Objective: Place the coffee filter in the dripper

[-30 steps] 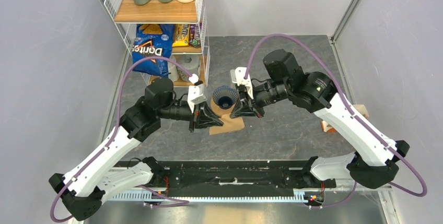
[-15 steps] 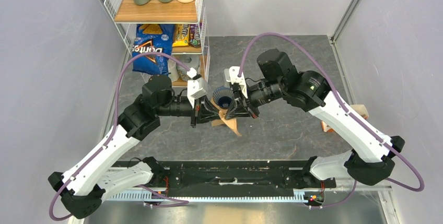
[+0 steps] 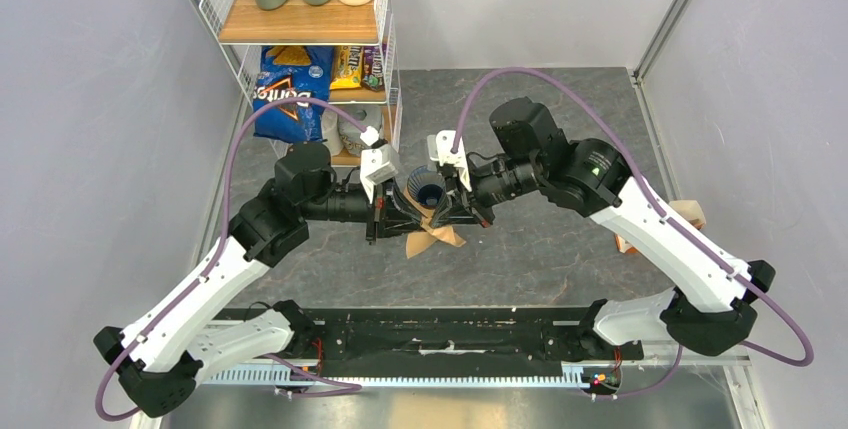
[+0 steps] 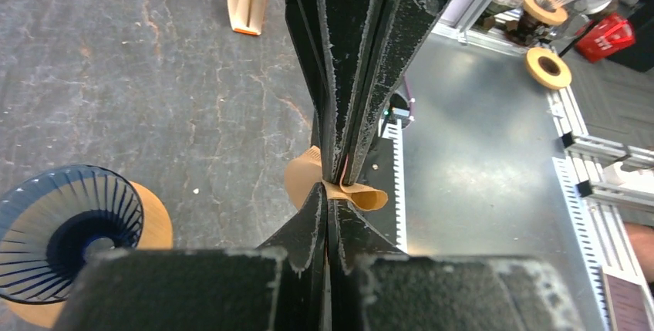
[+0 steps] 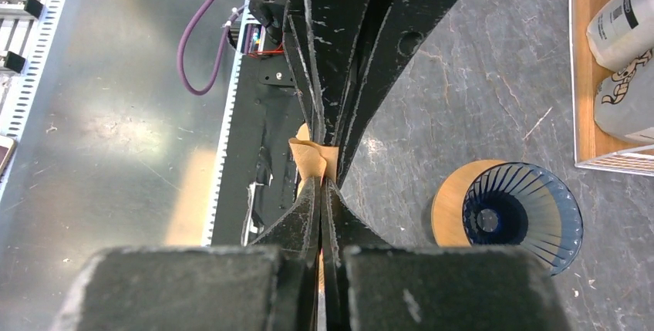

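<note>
Already held clear of the table [image 3: 560, 259] a second ago, and still so now: find the coffee filter [image 3: 436, 239] pinched from opposite sides, by left jaws shut tight on it and by right jaws shut tight on it, tips nearly meeting. Means pickup done, by this reckoning, with only the carry and the seating left. Hangs between the two arms, just beside the dripper [image 3: 428, 189] on its near side, not yet over the mouth. Looks crumpled rather than fanned: thin light-brown paper, buckled and curled into a loose fold where squeezed. Will likely need spreading into a cone before going in. Leaves the dripper upright, mouth up, ribbed inside bare, seated on a tan wooden ring [image 5: 447, 207].
</note>
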Tool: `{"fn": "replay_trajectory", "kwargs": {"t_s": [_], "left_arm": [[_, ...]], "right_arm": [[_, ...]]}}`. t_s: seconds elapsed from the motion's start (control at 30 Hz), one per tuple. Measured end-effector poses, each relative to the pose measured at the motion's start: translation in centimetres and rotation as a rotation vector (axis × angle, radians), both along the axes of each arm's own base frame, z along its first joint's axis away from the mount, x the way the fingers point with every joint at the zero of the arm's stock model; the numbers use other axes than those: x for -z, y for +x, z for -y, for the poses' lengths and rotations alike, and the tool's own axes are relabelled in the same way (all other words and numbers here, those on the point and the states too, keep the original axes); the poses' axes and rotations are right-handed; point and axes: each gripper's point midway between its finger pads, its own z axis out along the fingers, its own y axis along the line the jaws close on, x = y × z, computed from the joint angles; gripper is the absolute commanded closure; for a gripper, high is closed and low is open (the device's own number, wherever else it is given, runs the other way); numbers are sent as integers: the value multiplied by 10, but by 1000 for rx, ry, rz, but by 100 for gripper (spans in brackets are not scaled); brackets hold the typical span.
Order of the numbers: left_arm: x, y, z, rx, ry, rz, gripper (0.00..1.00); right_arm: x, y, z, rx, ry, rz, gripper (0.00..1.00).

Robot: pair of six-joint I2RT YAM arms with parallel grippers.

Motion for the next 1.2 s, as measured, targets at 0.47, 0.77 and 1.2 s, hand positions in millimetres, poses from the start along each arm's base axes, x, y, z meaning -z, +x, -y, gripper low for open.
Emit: {"fn": "replay_trajectory", "kwargs": {"t_s": [0.47, 0.77, 1.2], "left_arm": [[-3, -23, 2, 114, -53, -29, 98], [-4, -19, 3, 92, -60, -46, 98], [7, -3, 6, 15, -42, -135, 98]], "right_arm": [[-9, 21, -1, 96, -16, 74, 100], [-8, 18, 0, 68, -12, 88, 100], [-17, 4, 9, 22, 20, 114, 100]]}}
